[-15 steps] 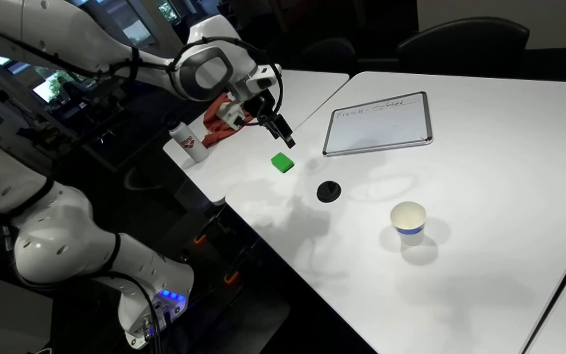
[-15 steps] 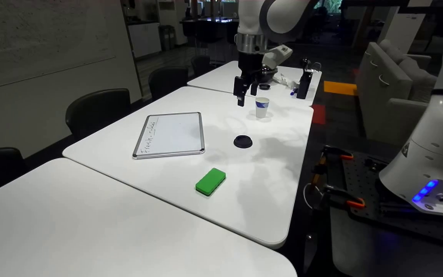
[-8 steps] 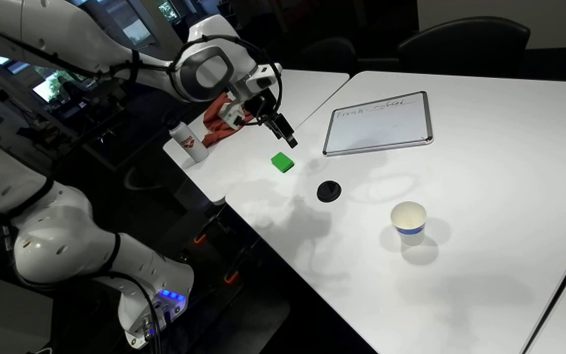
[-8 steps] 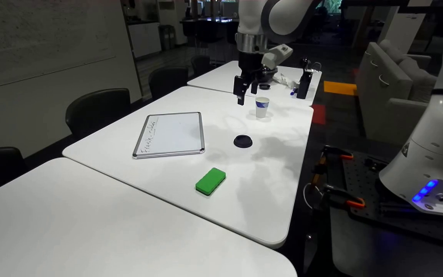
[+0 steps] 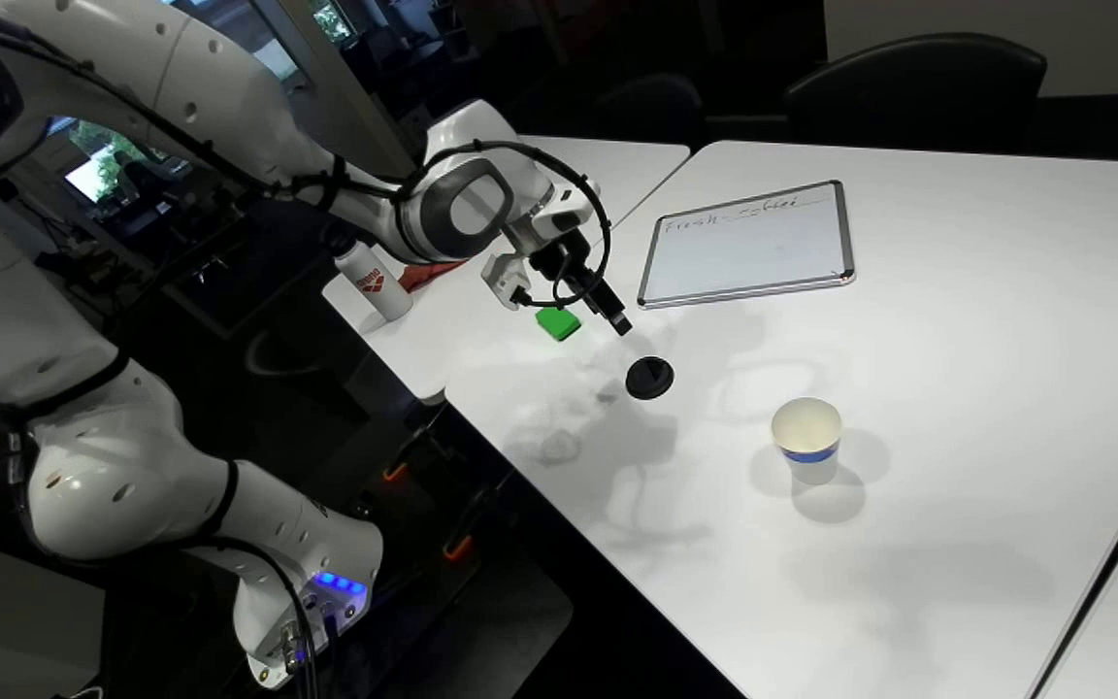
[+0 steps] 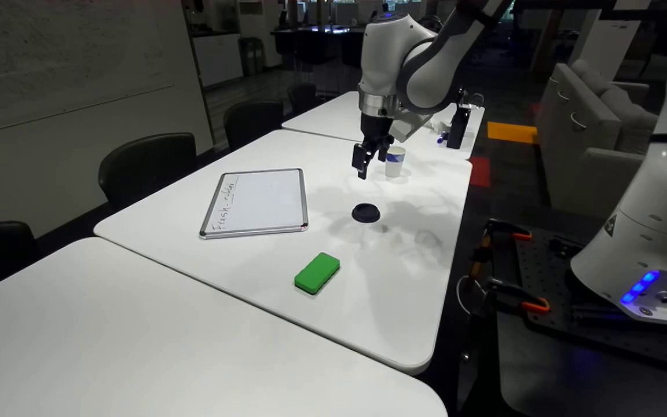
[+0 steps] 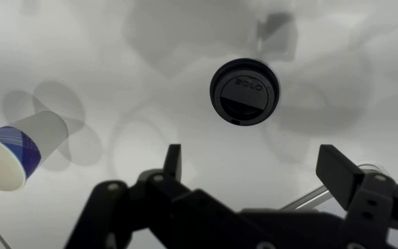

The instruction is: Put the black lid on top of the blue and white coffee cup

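The black lid (image 5: 649,379) lies flat on the white table in both exterior views (image 6: 366,213). In the wrist view the lid (image 7: 245,92) is just above the gap between my fingertips and apart from them. The blue and white coffee cup (image 5: 807,439) stands upright and uncovered on the table, and also shows in an exterior view (image 6: 394,164), partly behind a fingertip. In the wrist view the cup (image 7: 19,152) is at the left edge, partly cut off. My gripper (image 7: 252,162) is open and empty, above the table near the lid (image 5: 620,325).
A framed whiteboard (image 5: 748,248) lies on the table beside the lid. A green block (image 6: 317,273) lies nearby. A white bottle (image 5: 374,282) and red cloth (image 5: 428,276) are on the adjoining table. A black holder (image 6: 458,128) stands beyond the cup.
My arm and gripper have moved down and closer to the lid. The lid, cup, block and whiteboard have not moved.
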Motion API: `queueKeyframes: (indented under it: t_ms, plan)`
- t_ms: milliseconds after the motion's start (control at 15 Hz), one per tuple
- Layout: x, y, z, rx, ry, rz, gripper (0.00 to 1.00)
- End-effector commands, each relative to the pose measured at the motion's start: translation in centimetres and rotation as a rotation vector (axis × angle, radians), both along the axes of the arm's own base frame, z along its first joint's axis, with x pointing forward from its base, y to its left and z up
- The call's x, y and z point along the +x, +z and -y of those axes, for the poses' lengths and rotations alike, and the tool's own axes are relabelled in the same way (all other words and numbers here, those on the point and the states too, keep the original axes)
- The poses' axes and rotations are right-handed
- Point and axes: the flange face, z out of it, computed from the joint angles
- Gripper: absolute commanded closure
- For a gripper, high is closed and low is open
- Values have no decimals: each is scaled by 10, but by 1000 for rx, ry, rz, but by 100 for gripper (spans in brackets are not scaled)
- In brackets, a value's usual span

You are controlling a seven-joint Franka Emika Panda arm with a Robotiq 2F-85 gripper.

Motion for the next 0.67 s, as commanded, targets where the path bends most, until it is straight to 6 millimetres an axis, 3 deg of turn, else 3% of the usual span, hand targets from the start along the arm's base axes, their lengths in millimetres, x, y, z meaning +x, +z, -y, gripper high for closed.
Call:
queueKeyframes:
  t_ms: [0, 600]
  plan:
    - [5, -28, 10, 11, -5, 35, 0]
    - [14, -86, 20, 65, -59, 7, 0]
